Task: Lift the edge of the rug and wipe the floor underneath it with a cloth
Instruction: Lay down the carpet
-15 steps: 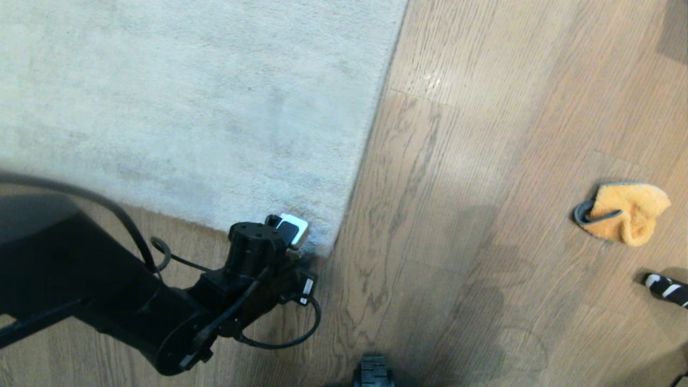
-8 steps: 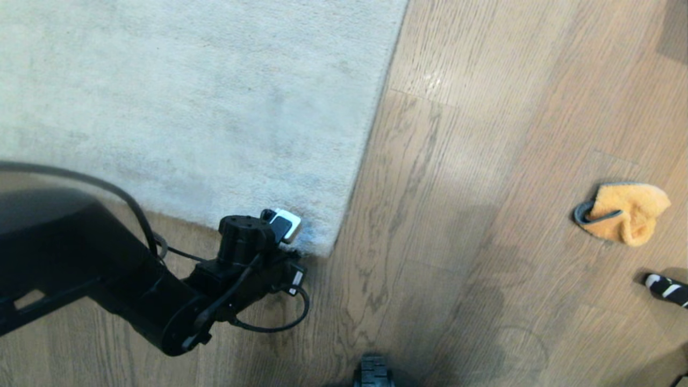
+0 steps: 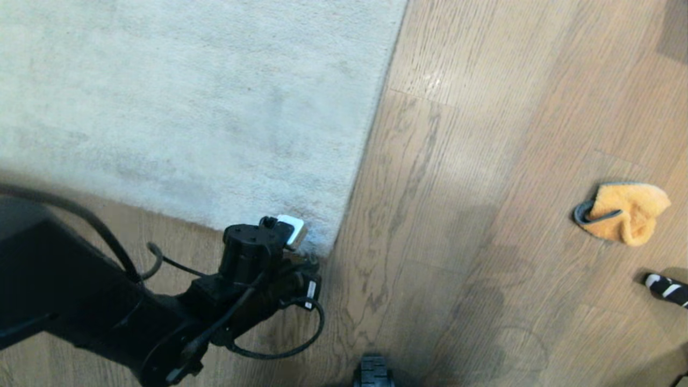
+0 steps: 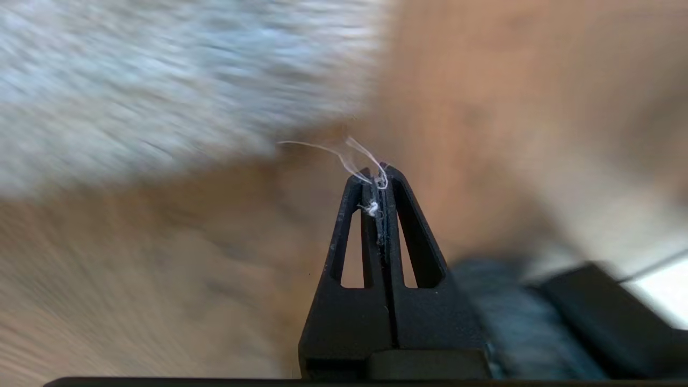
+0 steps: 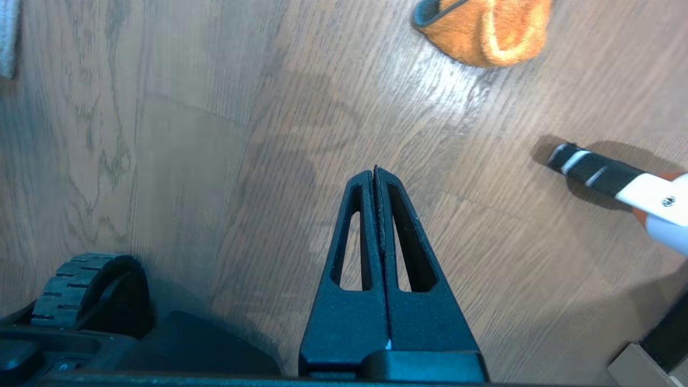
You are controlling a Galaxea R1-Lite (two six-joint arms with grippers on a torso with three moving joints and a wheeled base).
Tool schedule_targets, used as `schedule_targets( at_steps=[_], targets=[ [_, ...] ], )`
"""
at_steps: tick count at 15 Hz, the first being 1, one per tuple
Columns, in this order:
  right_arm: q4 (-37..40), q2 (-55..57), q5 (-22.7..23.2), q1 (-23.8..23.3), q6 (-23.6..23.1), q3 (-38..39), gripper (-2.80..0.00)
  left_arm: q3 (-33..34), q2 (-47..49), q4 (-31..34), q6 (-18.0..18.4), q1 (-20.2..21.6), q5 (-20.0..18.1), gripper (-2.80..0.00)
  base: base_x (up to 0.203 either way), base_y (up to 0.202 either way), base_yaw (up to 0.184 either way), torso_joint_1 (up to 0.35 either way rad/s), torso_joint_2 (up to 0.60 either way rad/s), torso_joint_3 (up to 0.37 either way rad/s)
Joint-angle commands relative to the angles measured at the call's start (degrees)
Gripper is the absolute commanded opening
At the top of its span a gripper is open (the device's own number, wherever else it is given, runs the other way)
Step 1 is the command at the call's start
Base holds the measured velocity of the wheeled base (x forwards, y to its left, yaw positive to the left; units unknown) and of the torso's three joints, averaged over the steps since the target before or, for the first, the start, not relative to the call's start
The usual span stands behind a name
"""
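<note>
The pale grey rug (image 3: 188, 107) lies flat on the wooden floor (image 3: 484, 161), its near corner at lower centre. My left arm's wrist (image 3: 252, 252) hangs right at that corner and hides the fingers from the head view. In the left wrist view the left gripper (image 4: 378, 172) is shut, with only a few pale threads caught at its tips. The rug (image 4: 161, 80) lies just beyond the tips, apart from them. The orange cloth (image 3: 626, 212) sits crumpled on the floor far right. My right gripper (image 5: 375, 171) is shut and empty above bare floor, the cloth (image 5: 486, 29) well ahead of it.
A black-and-white striped handle (image 3: 666, 287) lies on the floor near the cloth; the right wrist view shows this handle (image 5: 591, 172) joined to a white part. My base's wheel (image 3: 373, 371) is at the bottom edge.
The left arm swayed a little left and came back; its wrist stays at the rug's corner. The rug stays flat and the cloth has not moved.
</note>
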Motion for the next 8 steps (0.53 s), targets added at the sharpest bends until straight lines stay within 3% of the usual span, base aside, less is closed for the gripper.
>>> schedule_targets(
  at_steps=[1,4,8],
  targets=[
    [-0.1,0.1,0.0,0.0,0.0,0.0,-2.80,2.2,-7.2,0.7,-3.8,-4.0,2.8,-2.80,0.000,0.000,0.000,0.000,0.00,0.000],
    [-0.1,0.0,0.0,0.0,0.0,0.0,-2.80,4.7,-15.8,3.6,-5.0,-5.2,6.4,-2.80,0.000,0.000,0.000,0.000,0.00,0.000],
    [-0.1,0.1,0.0,0.0,0.0,0.0,-2.80,12.5,-27.8,5.9,-4.8,-4.9,7.2,-2.80,0.000,0.000,0.000,0.000,0.00,0.000]
  ],
)
